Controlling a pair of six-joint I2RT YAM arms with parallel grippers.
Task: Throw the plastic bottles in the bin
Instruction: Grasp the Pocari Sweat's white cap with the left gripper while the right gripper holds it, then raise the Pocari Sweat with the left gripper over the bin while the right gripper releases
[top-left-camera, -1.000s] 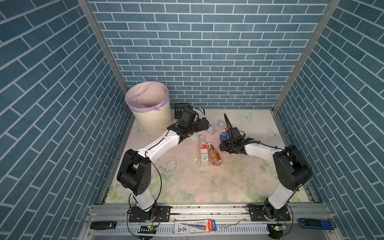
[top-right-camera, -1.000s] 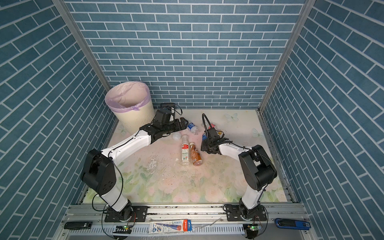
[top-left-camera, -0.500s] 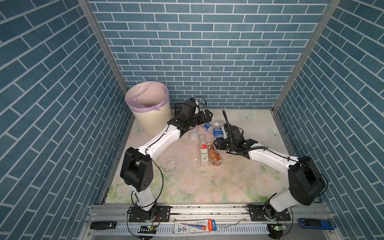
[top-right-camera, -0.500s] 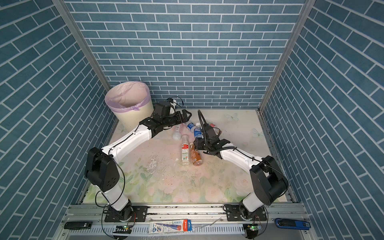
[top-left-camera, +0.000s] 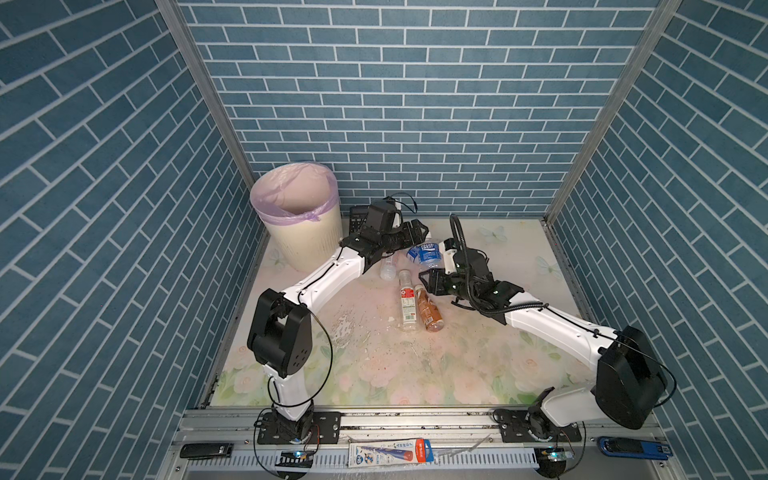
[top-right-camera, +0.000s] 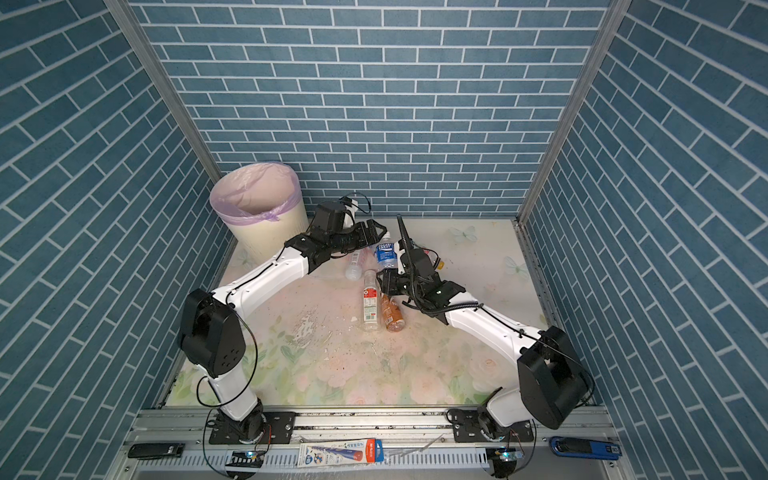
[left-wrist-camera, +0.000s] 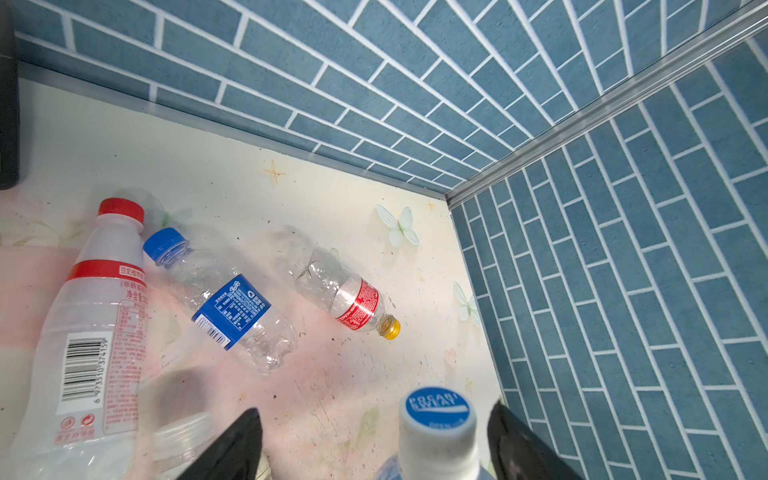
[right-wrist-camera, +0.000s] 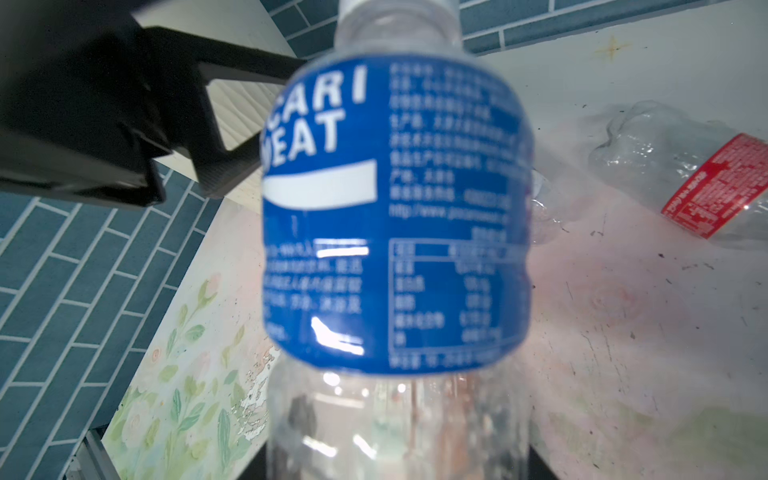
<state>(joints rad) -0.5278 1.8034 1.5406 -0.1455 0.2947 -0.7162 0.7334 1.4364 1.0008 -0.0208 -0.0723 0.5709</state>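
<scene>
A clear plastic bottle with a blue label (top-left-camera: 426, 253) (top-right-camera: 386, 254) (right-wrist-camera: 395, 208) is held up over the mat, my right gripper (top-left-camera: 434, 277) (top-right-camera: 388, 278) (right-wrist-camera: 395, 465) shut on its clear lower body. My left gripper (top-left-camera: 419, 232) (top-right-camera: 376, 232) (left-wrist-camera: 374, 419) is open, its black fingers either side of the bottle's white cap (left-wrist-camera: 438, 419), not gripping it. More bottles lie on the mat: a red-and-white labelled one (top-left-camera: 408, 301), an amber one (top-left-camera: 429, 311), a red-capped white one (left-wrist-camera: 91, 332), a blue-capped one (left-wrist-camera: 224, 307) and a red-labelled one (left-wrist-camera: 349, 297) (right-wrist-camera: 685, 174). The bin (top-left-camera: 307, 245) (top-right-camera: 266, 237) stands at the back left.
A black calculator (top-left-camera: 356, 216) lies by the back wall, between the bin and my left gripper. Blue brick walls close in the back and both sides. A pale clear bottle (top-left-camera: 387, 268) lies partly under my left forearm.
My right arm has lifted the blue-labelled bottle up off the mat. My left gripper has moved over to the bottle's cap, and its jaws have narrowed a little.
</scene>
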